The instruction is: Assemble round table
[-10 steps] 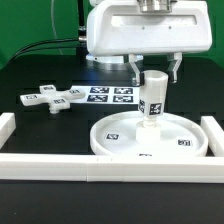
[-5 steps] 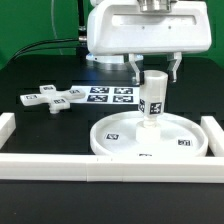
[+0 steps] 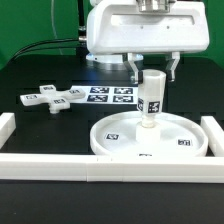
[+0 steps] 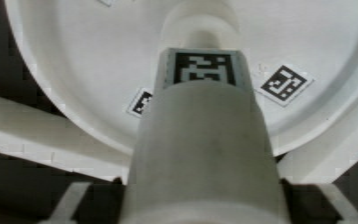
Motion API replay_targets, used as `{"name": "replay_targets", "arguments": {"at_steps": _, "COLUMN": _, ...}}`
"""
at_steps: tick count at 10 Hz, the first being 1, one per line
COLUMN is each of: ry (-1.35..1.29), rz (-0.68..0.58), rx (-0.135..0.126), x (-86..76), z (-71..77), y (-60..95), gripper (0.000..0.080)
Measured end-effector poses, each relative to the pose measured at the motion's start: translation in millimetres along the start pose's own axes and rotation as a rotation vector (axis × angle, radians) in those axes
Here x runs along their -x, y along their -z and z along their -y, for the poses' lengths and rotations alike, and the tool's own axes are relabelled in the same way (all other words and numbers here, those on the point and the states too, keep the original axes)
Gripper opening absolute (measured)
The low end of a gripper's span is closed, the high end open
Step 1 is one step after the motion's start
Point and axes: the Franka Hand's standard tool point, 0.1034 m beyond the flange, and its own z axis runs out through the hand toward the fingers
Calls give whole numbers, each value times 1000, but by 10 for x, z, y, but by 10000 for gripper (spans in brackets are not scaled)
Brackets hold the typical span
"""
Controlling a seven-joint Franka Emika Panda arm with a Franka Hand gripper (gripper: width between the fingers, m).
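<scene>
White plastic makes up the short leg (image 3: pixel 153 100), which stands straight up in the middle of the big round disc (image 3: pixel 115 140); the disc lies flat on the black table (image 3: pixel 40 125), just inside the long white bars (image 3: pixel 100 165). The gripper (image 3: pixel 155 72) hangs over the leg with its two fingers closed on the leg's top, one on each side. The cross-shaped base (image 3: pixel 52 97) lies well apart from the disc, on the exterior view's left, just beside the marker board (image 3: pixel 110 95).

leg (image 3: pixel 152 100) blocking disc (image 3: pixel 125 141) centre, surround seemingly open
</scene>
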Motion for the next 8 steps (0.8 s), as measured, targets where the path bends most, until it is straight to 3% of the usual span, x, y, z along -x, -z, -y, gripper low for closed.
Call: {"name": "replay_targets", "arguments": {"at_steps": 8, "ry": 8, "rz": -25, "rx": 4, "x": -86, "z": 37, "y": -45, "gripper": 413}}
